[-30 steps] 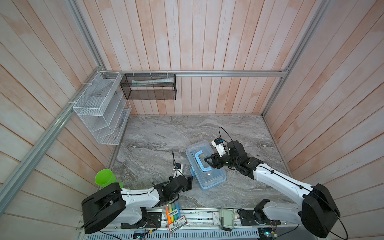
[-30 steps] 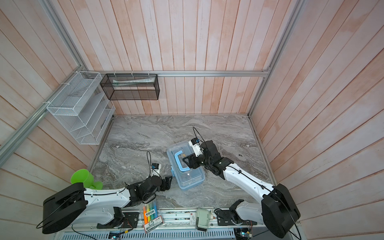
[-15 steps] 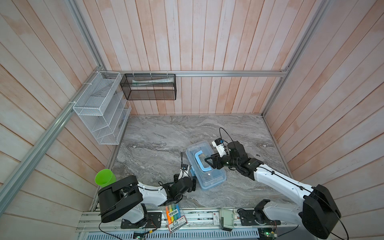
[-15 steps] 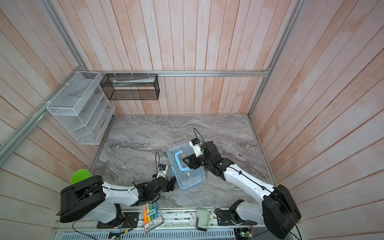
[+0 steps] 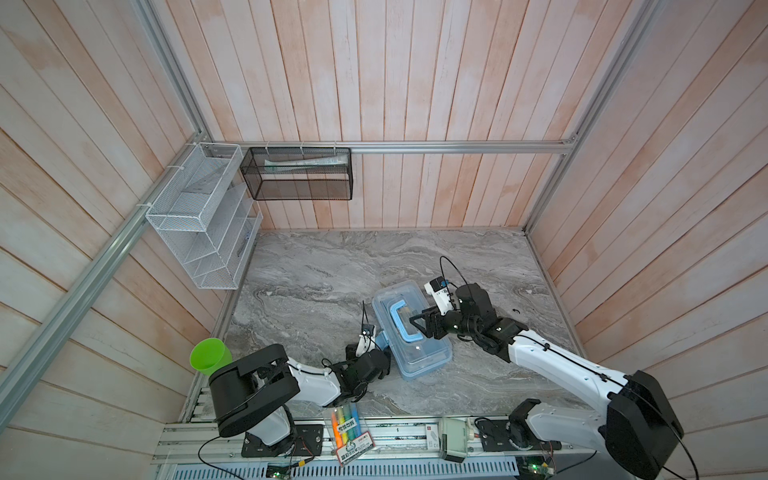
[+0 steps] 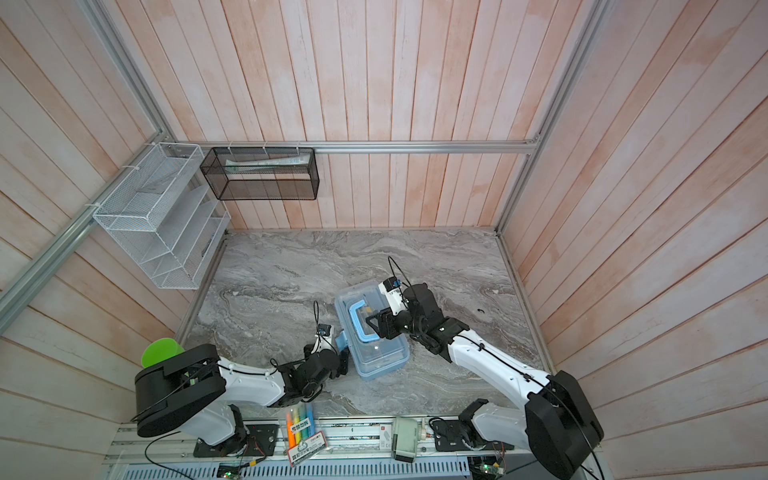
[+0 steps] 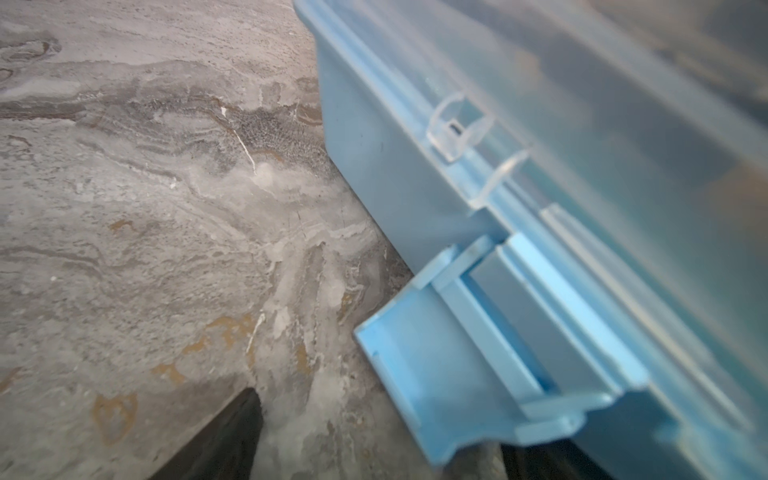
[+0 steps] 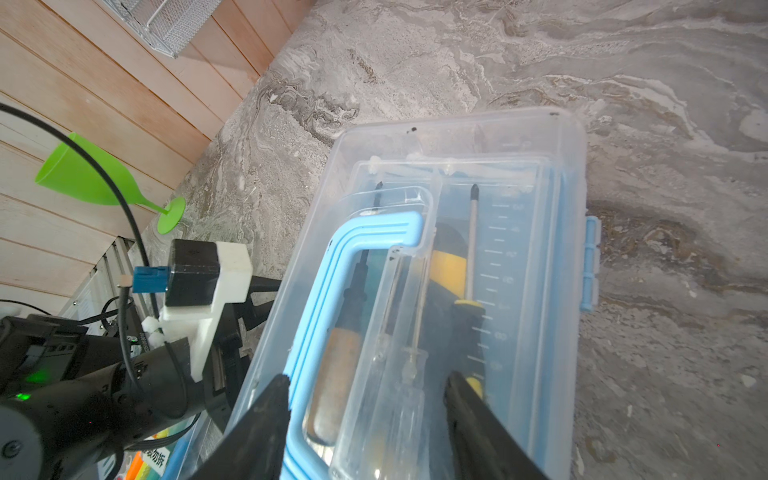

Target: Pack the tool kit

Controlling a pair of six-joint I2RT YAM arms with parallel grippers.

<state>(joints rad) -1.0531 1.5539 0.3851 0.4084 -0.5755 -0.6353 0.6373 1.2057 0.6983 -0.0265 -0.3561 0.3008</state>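
One grey marble table (image 5: 332,270) carries everything, and the light-blue tool case (image 5: 419,355) lies closed on its near middle, set at a slant. The right gripper (image 8: 368,378) hangs over the clear lid (image 8: 523,232) with its jaws apart, one finger on each side of a bar of the blue handle (image 8: 365,232), which lies flat. The left gripper (image 7: 395,432) is low at the long side of the case, also spread wide. The blue latch (image 7: 457,374) stands out unfastened between its fingers. Under the lid I see a yellow-black screwdriver (image 8: 451,266) and an orange-handled screwdriver (image 8: 336,374).
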